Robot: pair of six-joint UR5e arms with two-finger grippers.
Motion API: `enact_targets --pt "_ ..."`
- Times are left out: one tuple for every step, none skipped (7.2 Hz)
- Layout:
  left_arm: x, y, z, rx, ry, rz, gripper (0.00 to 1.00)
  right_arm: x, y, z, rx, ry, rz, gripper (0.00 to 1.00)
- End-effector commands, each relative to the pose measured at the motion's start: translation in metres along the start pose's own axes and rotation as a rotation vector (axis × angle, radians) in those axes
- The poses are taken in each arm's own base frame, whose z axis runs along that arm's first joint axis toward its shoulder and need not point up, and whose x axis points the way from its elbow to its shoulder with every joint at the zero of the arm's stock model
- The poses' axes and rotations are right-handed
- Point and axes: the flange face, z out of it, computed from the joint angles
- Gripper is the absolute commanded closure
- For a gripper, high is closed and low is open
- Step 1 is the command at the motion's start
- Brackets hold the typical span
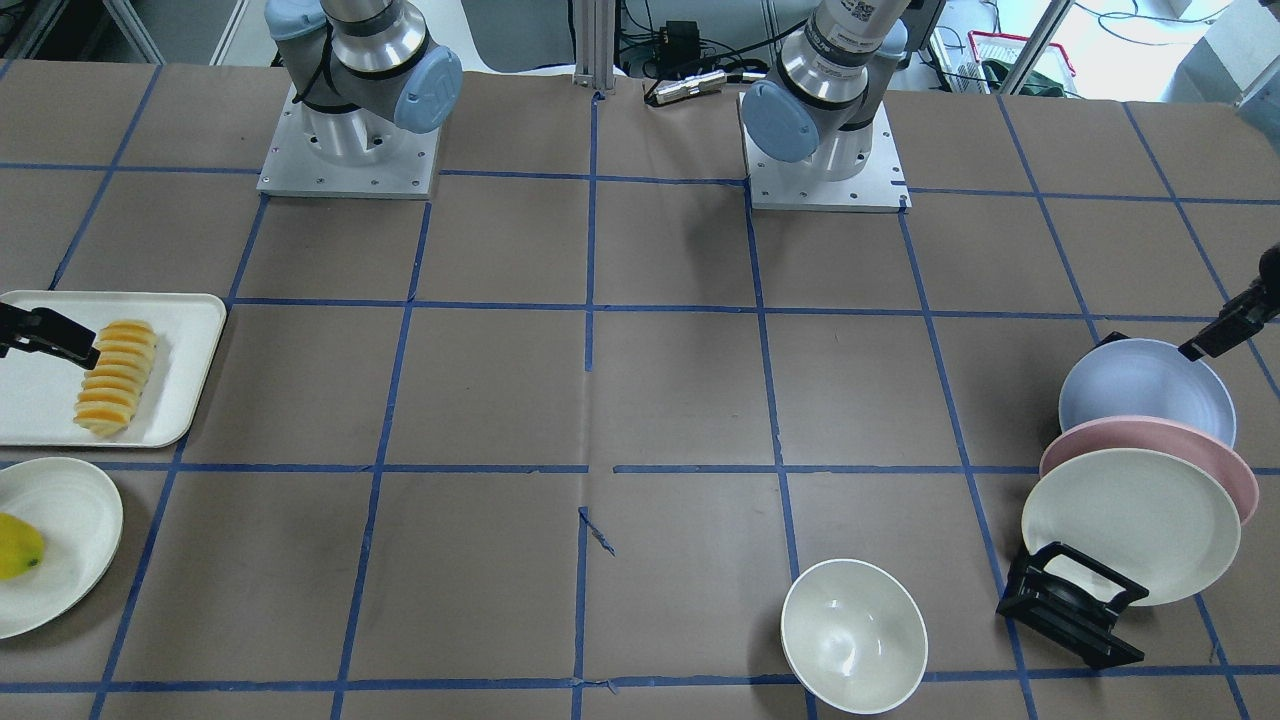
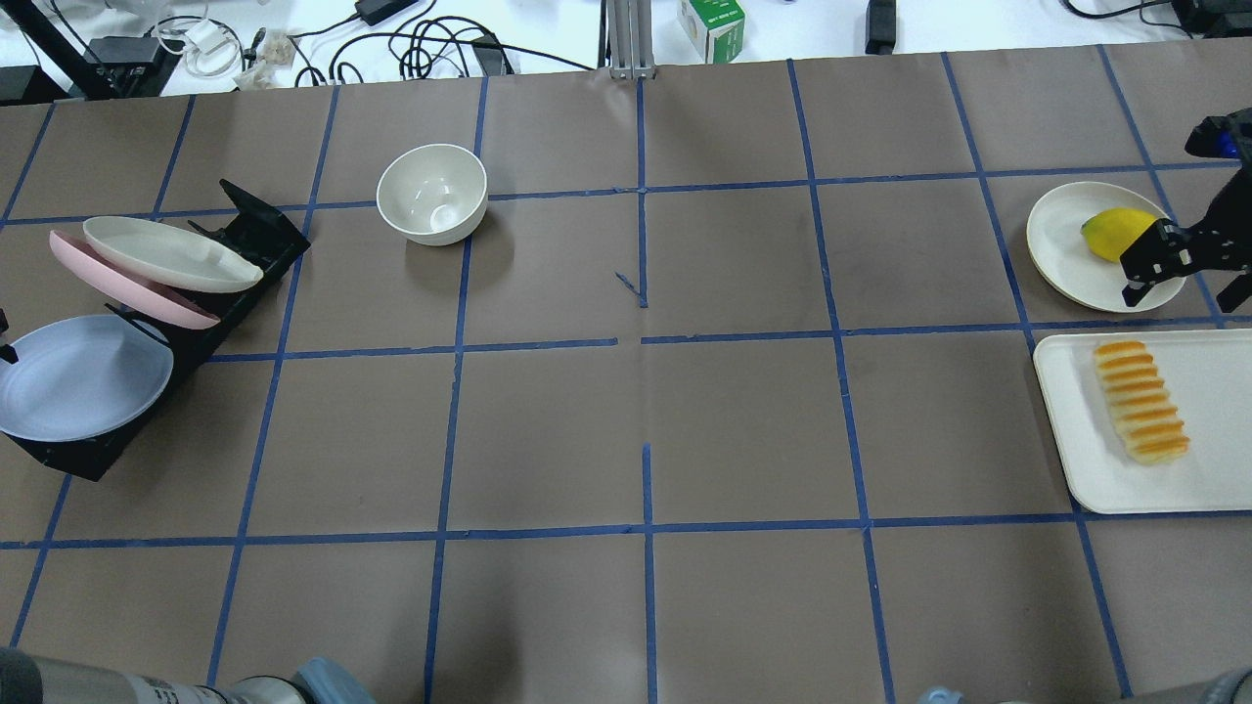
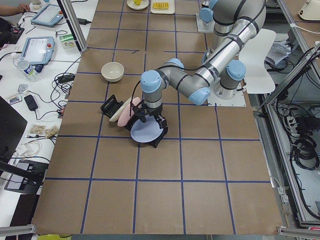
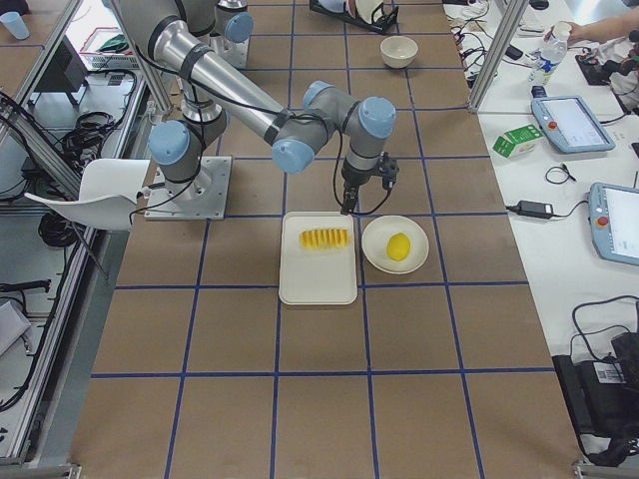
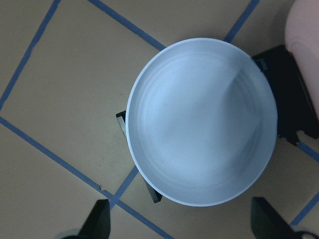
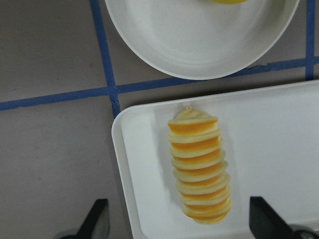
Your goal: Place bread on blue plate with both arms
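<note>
Bread (image 6: 199, 169) flat on tray (image 6: 279, 149), desk's (image 2: 743, 430) right end. Right hand (image 6: 179, 221) above it, spread wide, empty, lined up to grasp. Blue plate (image 5: 202, 122) leans in rack (image 2: 245, 235), left end. Left hand (image 5: 183, 224) above, likewise spread, empty, likely to fetch plate.

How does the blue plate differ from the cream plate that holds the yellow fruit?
Colour: the blue plate is pale lavender-blue, while the cream plate is off-white.
Pose: the blue plate leans tilted in the black rack, while the cream plate lies flat on the table.
Load: the blue plate is empty, while the cream plate carries the yellow fruit.
Both are round and shallow.
</note>
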Motion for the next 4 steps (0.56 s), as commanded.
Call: enact_targets --pt "-0.012 -0.017 0.027 0.006 -0.018 -0.013 0.13 0.03 0.001 0.029 -0.009 -0.024 -0.015 0.0" --pt "-0.019 -0.022 0.035 0.024 -0.091 -0.019 0.14 0.036 0.008 0.053 -0.042 -0.051 -0.01 0.0" --pt "-0.016 -0.017 0.033 0.011 -0.095 -0.015 0.19 0.028 0.021 0.078 -0.088 -0.078 -0.038 0.0" --pt "-0.016 -0.018 0.038 0.002 -0.094 -0.01 0.26 0.023 0.029 0.094 -0.057 -0.059 -0.056 0.0"
